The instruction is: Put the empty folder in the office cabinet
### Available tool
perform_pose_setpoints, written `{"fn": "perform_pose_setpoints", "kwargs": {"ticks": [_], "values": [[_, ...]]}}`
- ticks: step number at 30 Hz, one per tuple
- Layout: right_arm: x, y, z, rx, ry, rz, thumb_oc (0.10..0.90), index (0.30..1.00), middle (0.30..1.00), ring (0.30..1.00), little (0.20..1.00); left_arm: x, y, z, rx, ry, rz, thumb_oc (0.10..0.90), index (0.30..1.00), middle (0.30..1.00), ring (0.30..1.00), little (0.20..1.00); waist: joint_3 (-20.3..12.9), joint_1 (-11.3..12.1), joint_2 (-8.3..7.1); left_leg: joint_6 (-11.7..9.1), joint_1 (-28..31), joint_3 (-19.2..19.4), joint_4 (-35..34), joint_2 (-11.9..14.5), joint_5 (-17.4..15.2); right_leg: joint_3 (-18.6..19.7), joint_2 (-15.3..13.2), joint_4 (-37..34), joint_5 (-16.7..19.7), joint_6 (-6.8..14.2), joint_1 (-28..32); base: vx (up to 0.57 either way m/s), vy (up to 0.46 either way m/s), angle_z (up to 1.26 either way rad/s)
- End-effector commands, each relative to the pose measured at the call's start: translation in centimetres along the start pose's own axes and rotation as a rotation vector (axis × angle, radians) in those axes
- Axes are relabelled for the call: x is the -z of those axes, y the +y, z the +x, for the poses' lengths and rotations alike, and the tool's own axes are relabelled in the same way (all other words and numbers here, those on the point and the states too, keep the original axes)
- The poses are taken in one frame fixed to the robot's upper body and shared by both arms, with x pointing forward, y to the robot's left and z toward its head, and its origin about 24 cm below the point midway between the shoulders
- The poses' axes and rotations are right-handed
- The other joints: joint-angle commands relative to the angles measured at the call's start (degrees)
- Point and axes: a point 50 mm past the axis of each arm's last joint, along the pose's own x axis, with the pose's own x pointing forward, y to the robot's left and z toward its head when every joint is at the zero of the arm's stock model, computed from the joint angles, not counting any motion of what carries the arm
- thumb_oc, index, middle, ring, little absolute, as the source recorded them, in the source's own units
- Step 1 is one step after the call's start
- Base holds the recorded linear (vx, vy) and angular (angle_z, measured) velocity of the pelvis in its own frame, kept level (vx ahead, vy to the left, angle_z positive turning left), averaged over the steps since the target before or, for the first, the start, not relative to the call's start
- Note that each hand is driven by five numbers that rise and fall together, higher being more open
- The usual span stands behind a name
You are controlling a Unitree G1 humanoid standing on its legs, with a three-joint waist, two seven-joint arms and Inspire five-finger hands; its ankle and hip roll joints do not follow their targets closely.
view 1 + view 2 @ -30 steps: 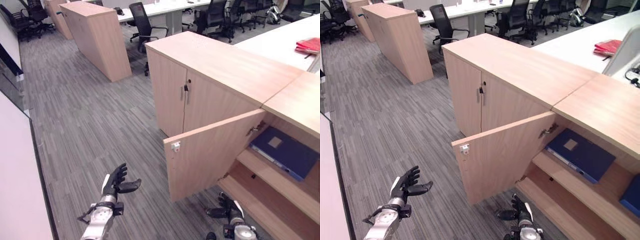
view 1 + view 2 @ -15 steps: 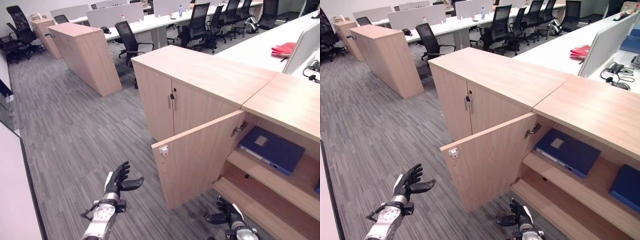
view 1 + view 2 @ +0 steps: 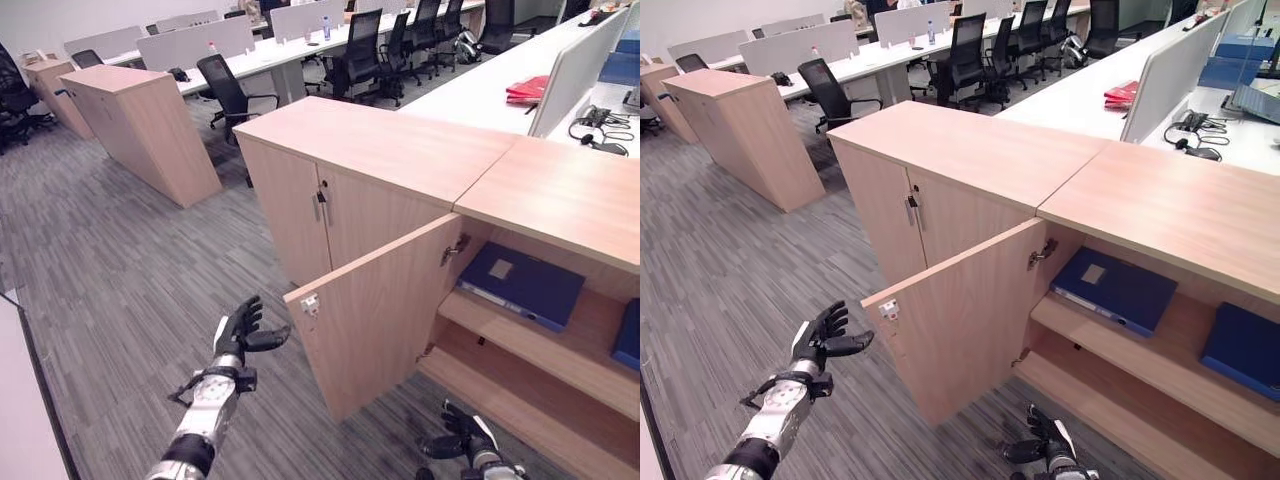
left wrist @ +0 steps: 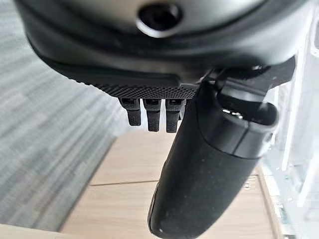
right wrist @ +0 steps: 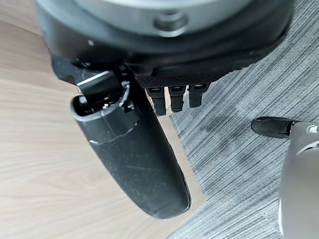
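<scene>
Both hands have stayed empty: left hand (image 3: 240, 331) raised and reaching forward, right hand (image 3: 465, 440) relaxed, low, well below the flat blue folder (image 3: 522, 283) on the open light wooden cabinet's (image 3: 400, 180) upper shelf.

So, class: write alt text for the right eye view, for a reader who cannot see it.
A wooden office cabinet stands with one door swung open, showing a blue folder flat on its upper shelf. The robot's left hand and right hand are open and empty above grey carpet.
</scene>
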Motion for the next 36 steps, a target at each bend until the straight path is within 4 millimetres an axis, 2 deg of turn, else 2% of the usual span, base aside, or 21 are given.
{"fn": "perform_pose_setpoints", "kwargs": {"ticks": [1, 7, 8, 12, 20, 21, 23, 24, 25, 26, 27, 28, 29, 30, 33, 36], "values": [[-4.6, 0.0, 0.7, 0.007, -0.199, -0.013, 0.800, 0.900, 0.900, 0.900, 0.900, -7.9, -0.3, 2.6, 0.019, -0.271, -0.041, 0.800, 0.900, 0.900, 0.900, 0.900, -0.38, -0.09, -0.73, 0.69, -1.83, 0.83, -0.23, -1.72, 0.59, 0.25, -0.73, 3.99, -9.57, 3.66, 4.20, 0.00, -0.054, -0.01], [-5.1, -0.2, 0.9, 0.019, -0.203, -0.002, 0.800, 0.900, 0.900, 0.900, 0.900, -9.0, -4.6, 1.3, 0.229, -0.345, -0.120, 0.800, 0.900, 0.900, 0.900, 0.900, 0.27, -0.24, -0.10, 0.35, -2.03, 1.35, -0.23, -1.10, 1.01, 0.14, -0.39, 3.44, -9.52, 3.51, 4.27, -0.01, -0.053, -0.02], [-5.1, -0.2, 0.9, 0.019, -0.202, -0.002, 0.800, 0.900, 0.900, 0.900, 0.900, -9.0, -4.6, 1.3, 0.229, -0.344, -0.120, 0.800, 0.900, 0.900, 0.900, 0.900, 0.26, -0.22, -0.09, 0.34, -2.02, 1.37, -0.23, -1.10, 1.01, 0.15, -0.39, 3.43, -9.51, 3.51, 4.27, 0.00, -0.052, -0.08], [-4.8, -0.3, 1.0, 0.023, -0.183, 0.006, 0.800, 0.900, 0.900, 0.900, 0.900, -8.8, -6.7, 0.0, 0.361, -0.355, -0.145, 0.800, 0.900, 0.900, 0.900, 0.900, 0.63, -0.33, 0.56, -0.04, -2.00, 1.60, -0.23, -0.55, 1.31, 0.30, 0.00, 3.04, -9.74, 3.23, 4.46, -0.01, -0.050, -0.02], [-4.6, -0.9, 1.0, 0.033, -0.174, 0.018, 0.800, 0.900, 0.900, 0.900, 0.900, -7.9, -8.0, -2.2, 0.499, -0.355, -0.182, 0.800, 0.900, 0.900, 0.900, 0.900, 1.60, -1.02, 1.80, -1.07, -1.84, 2.12, 0.31, 1.06, 2.07, 1.38, 1.06, 2.65, -10.40, 2.34, 4.51, -0.01, -0.068, -0.02], [-4.7, -0.9, 1.0, 0.033, -0.175, 0.017, 0.800, 0.900, 0.900, 0.900, 0.900, -7.8, -8.1, -2.4, 0.515, -0.352, -0.183, 0.800, 0.900, 0.900, 0.900, 0.900, 1.97, -1.17, 1.96, -1.38, -1.98, 2.17, 1.27, 1.63, 2.16, 1.81, 1.40, 2.82, -10.77, 2.10, 4.36, -0.05, -0.075, -0.10], [-5.4, -1.4, 1.1, 0.048, -0.202, 0.028, 0.800, 0.900, 0.900, 0.900, 0.900, -8.0, -8.2, -3.2, 0.559, -0.372, -0.183, 0.800, 0.900, 0.900, 0.900, 0.900, 3.62, -1.26, 1.75, -2.16, -5.18, 1.31, 8.13, 3.14, 2.63, 3.28, 1.86, 2.57, -11.35, 1.35, 4.40, -0.09, -0.067, -0.13], [-5.4, -1.3, 1.1, 0.048, -0.203, 0.028, 0.800, 0.900, 0.900, 0.900, 0.900, -8.0, -8.2, -3.2, 0.559, -0.372, -0.183, 0.800, 0.900, 0.900, 0.900, 0.900, 3.61, -1.31, 1.78, -2.21, -5.49, 1.22, 8.63, 3.23, 2.39, 3.24, 1.93, 2.58, -11.34, 1.30, 4.35, -0.08, -0.030, -0.22], [-5.8, -1.6, 1.1, 0.053, -0.219, 0.029, 0.800, 0.900, 0.900, 0.900, 0.900, -7.8, -8.0, -3.5, 0.568, -0.370, -0.183, 0.800, 0.900, 0.900, 0.900, 0.900, 4.51, -1.11, 1.59, -2.34, -6.75, -0.17, 11.80, 3.34, 3.68, 4.23, 2.05, 2.27, -11.12, 0.96, 4.35, -0.06, 0.045, -0.20], [-6.9, -2.1, 1.4, 0.066, -0.244, 0.021, 0.800, 0.900, 0.900, 0.900, 0.900, -7.5, -7.8, -4.0, 0.574, -0.369, -0.185, 0.800, 0.900, 0.900, 0.900, 0.900, 5.65, -0.32, 1.51, -1.96, -8.88, -5.32, 15.81, 1.33, 5.47, 6.46, 2.15, 1.62, -10.70, 0.75, 4.02, -0.03, 0.074, -0.18], [-7.2, -2.4, 1.5, 0.074, -0.250, 0.016, 0.800, 0.900, 0.900, 0.900, 0.900, -7.1, -7.6, -4.3, 0.570, -0.366, -0.185, 0.800, 0.900, 0.900, 0.900, 0.900, 5.88, 0.88, 1.38, -1.35, -9.85, -8.98, 15.44, -1.02, 3.88, 8.48, 2.13, 1.50, -10.74, 0.89, 3.74, 0.04, 0.086, -0.21], [-7.5, -2.7, 1.6, 0.083, -0.253, 0.015, 0.800, 0.900, 0.900, 0.900, 0.900, -6.8, -7.5, -4.7, 0.575, -0.360, -0.182, 0.800, 0.900, 0.900, 0.900, 0.900, 5.70, 2.32, 0.78, -0.69, -11.24, -13.42, 13.87, -3.65, 1.63, 11.10, 2.08, 1.61, -10.46, 0.92, 3.06, 0.12, 0.028, -1.13], [-7.7, -2.9, 1.8, 0.090, -0.253, 0.016, 0.800, 0.900, 0.900, 0.900, 0.900, -6.3, -7.3, -5.0, 0.573, -0.352, -0.176, 0.800, 0.900, 0.900, 0.900, 0.900, 5.35, 3.49, 0.60, -0.16, -12.50, -17.59, 11.65, -6.02, 0.92, 13.49, 2.55, 2.07, -10.32, 0.95, 1.80, 0.13, 0.063, -2.11], [-7.6, -3.1, 2.0, 0.097, -0.240, 0.020, 0.800, 0.900, 0.900, 0.900, 0.900, -6.1, -6.7, -5.5, 0.573, -0.355, -0.213, 0.800, 0.900, 0.900, 0.900, 0.900, 4.52, 4.01, 0.76, 0.41, -12.26, -22.10, 7.30, -8.26, 0.40, 17.54, 4.14, 2.66, -10.34, 1.40, 0.58, 0.08, 0.055, -2.14], [-7.2, -3.2, 2.0, 0.110, -0.229, 0.031, 0.800, 0.900, 0.900, 0.900, 0.900, -6.0, -6.7, -5.9, 0.576, -0.359, -0.243, 0.800, 0.900, 0.900, 0.900, 0.900, 3.78, 3.99, 0.94, 0.92, -10.56, -20.09, 5.33, -7.16, 0.12, 18.14, 3.78, 2.92, -9.99, 1.98, 0.22, 0.05, 0.106, -1.32], [-7.5, -2.4, 2.0, 0.096, -0.238, 0.067, 0.800, 0.900, 0.900, 0.900, 0.900, -5.8, -5.8, -6.3, 0.553, -0.361, -0.247, 0.800, 0.900, 0.900, 0.900, 0.900, 3.12, 3.67, -0.05, 2.13, -8.21, -16.43, 3.41, -6.37, -0.45, 19.10, 3.53, 4.83, -9.61, 2.71, -1.03, 0.07, 0.086, -0.64]]}}
